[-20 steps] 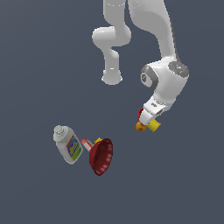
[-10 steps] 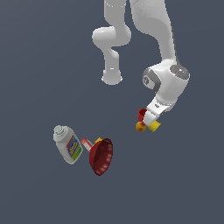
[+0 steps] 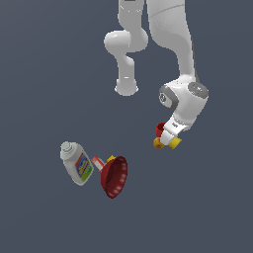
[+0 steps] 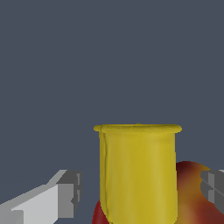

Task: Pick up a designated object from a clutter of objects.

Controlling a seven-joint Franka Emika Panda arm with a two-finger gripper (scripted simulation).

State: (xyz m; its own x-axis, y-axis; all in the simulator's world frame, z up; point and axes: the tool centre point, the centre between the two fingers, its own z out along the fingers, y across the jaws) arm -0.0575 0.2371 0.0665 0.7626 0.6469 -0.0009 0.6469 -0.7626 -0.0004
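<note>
The designated object, a small yellow cup [image 3: 175, 143], stands at the exterior view's right, with a small red cup [image 3: 160, 128] and a tiny orange ball [image 3: 158, 143] close beside it. My gripper [image 3: 171, 136] hangs right over the yellow cup. The wrist view shows the yellow cup [image 4: 138, 170] between my two grey fingers [image 4: 65, 194], with a gap on each side. My gripper [image 4: 140, 190] is open. A red-orange rounded thing [image 4: 192, 192] sits just behind the cup; I cannot tell which object it is.
Towards the exterior view's left lie a white bottle with a colourful label [image 3: 76, 163], a small red-white box [image 3: 97, 162] and a large dark red bowl [image 3: 114, 176] tipped on its side. The arm's base [image 3: 126, 86] stands behind.
The hand has come down a little onto the yellow cup. The objects have not moved.
</note>
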